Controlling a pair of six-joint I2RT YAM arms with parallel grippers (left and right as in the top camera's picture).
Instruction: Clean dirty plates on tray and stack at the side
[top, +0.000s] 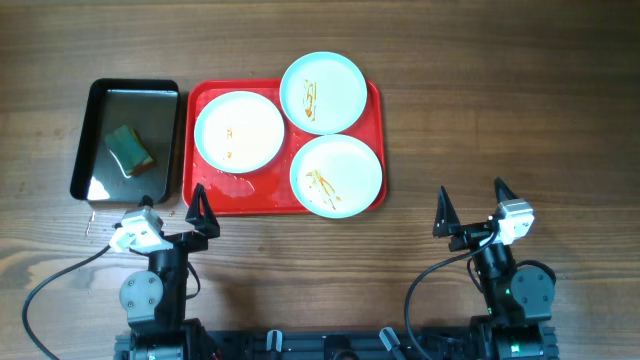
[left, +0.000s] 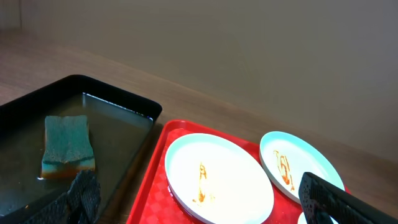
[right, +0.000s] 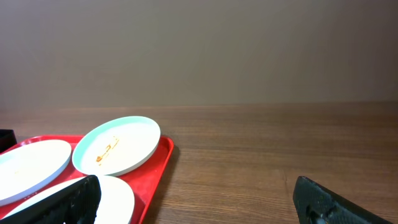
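Observation:
Three round pale plates lie on the red tray (top: 215, 196). The left plate (top: 239, 131) has faint orange marks. The back plate (top: 323, 92) and the front right plate (top: 336, 175) have orange-brown streaks. My left gripper (top: 172, 208) is open and empty, just in front of the tray's front left corner. My right gripper (top: 472, 207) is open and empty over bare table, right of the tray. The left wrist view shows the tray (left: 155, 186), the left plate (left: 217, 177) and the back plate (left: 298, 163). The right wrist view shows the tray (right: 158, 165) and the back plate (right: 117, 144).
A black metal pan (top: 97, 98) holding water and a green and orange sponge (top: 131, 149) stands left of the tray; it also shows in the left wrist view (left: 124, 99) with the sponge (left: 67, 144). Wooden table (top: 500, 100) stretches right of the tray.

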